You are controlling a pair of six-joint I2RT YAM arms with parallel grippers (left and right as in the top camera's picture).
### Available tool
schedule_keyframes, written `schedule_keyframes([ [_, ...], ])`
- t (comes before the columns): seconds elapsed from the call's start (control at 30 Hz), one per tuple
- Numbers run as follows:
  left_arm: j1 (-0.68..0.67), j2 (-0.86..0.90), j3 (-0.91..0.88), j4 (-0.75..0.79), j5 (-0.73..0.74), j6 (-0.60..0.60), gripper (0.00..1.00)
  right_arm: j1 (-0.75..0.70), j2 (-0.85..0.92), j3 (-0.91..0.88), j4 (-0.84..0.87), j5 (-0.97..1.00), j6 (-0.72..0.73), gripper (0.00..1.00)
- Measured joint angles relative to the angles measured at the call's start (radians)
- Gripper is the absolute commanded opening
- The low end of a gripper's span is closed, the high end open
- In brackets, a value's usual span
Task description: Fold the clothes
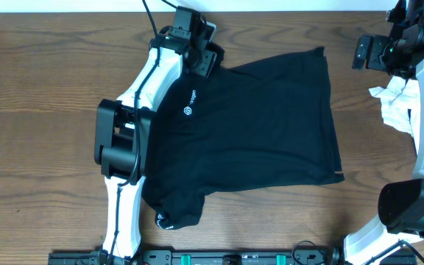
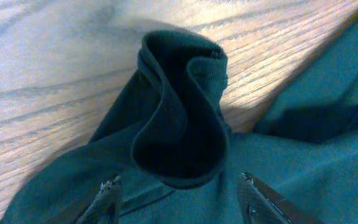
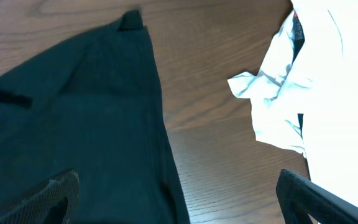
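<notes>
Nearby, a crumpled white garment (image 1: 394,103) lies beside the black T-shirt (image 1: 256,125).

**A:** Where does the black short-sleeved soft-fabric T-shirt (image 1: 256,125) lie?

**B:** Spread across the middle of the wooden desk (image 1: 43,66), turned sideways, with the neck end to the left and the hem to the right.

**A:** And its sleeves?

**B:** One points toward the near edge. The other is at the far side, bunched upright on the desk just ahead of the left hand (image 1: 197,46). The left arm (image 1: 135,103) crosses the shirt's left side.

**A:** The crumpled white cloth garment (image 1: 396,103)?

**B:** At the desk's right edge, apart from the hem, with desk showing between. The right hand (image 1: 366,51) hangs behind it, off the shirt.
</notes>
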Motion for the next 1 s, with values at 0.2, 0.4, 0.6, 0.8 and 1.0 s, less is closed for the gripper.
schedule_keyframes([
  [0.2, 0.0, 0.015, 0.0, 0.011, 0.0, 0.01, 0.61, 0.0, 0.0, 0.0, 0.0, 0.0, 0.0, 0.99],
  [0.4, 0.0, 0.015, -0.007, 0.029, 0.0, 0.012, 0.56, 0.0, 0.0, 0.0, 0.0, 0.0, 0.0, 0.99],
  [0.6, 0.0, 0.023, -0.014, 0.047, 0.0, 0.013, 0.56, 0.0, 0.0, 0.0, 0.0, 0.0, 0.0, 0.99],
  [0.8, 0.0, 0.051, -0.014, 0.082, 0.0, 0.002, 0.41, 0.0, 0.0, 0.0, 0.0, 0.0, 0.0, 0.99],
  [1.0, 0.001, 0.052, -0.015, 0.088, 0.0, -0.007, 0.37, 0.0, 0.0, 0.0, 0.0, 0.0, 0.0, 0.99],
])
